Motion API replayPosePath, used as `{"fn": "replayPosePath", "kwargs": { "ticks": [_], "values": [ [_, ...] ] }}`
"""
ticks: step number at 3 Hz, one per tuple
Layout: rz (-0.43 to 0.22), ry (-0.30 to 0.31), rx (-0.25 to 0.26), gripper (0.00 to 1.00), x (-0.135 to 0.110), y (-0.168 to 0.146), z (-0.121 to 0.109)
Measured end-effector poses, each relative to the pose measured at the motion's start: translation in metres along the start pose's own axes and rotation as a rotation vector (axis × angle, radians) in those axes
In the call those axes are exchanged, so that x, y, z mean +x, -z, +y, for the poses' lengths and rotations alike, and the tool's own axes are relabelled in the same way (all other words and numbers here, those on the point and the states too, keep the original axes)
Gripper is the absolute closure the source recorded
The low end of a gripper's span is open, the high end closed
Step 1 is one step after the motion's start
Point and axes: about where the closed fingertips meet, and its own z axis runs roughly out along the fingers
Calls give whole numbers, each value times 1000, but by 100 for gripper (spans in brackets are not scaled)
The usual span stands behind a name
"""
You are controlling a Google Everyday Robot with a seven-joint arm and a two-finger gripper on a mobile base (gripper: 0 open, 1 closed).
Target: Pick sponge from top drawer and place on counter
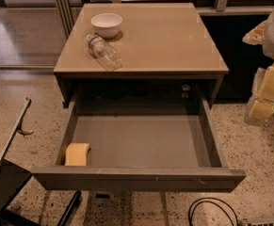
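Note:
The top drawer [141, 178] is pulled fully open below the counter [169, 36], a glossy tan tabletop with a dark edge. The pale-yellow sponge [76, 154] lies in the drawer's front left corner, against the left wall and front panel. The rest of the drawer bottom is bare grey. My gripper [264, 100] hangs at the right edge of the view, with cream-yellow fingers pointing down. It is to the right of the drawer, outside it and far from the sponge.
A white bowl [107, 24] sits on the counter's back left, and a clear plastic bottle lies on its side in front of it. A dark chair frame [7, 173] stands at the lower left. A black cable [212, 211] loops on the speckled floor.

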Motion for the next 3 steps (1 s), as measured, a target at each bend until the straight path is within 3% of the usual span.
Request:
{"fn": "replayPosePath", "kwargs": {
  "ticks": [2,3],
  "values": [
    [-21,-1,16,0,0,-7,-3],
    [-61,92,-6,0,-24,-39,-5]
  ]
}}
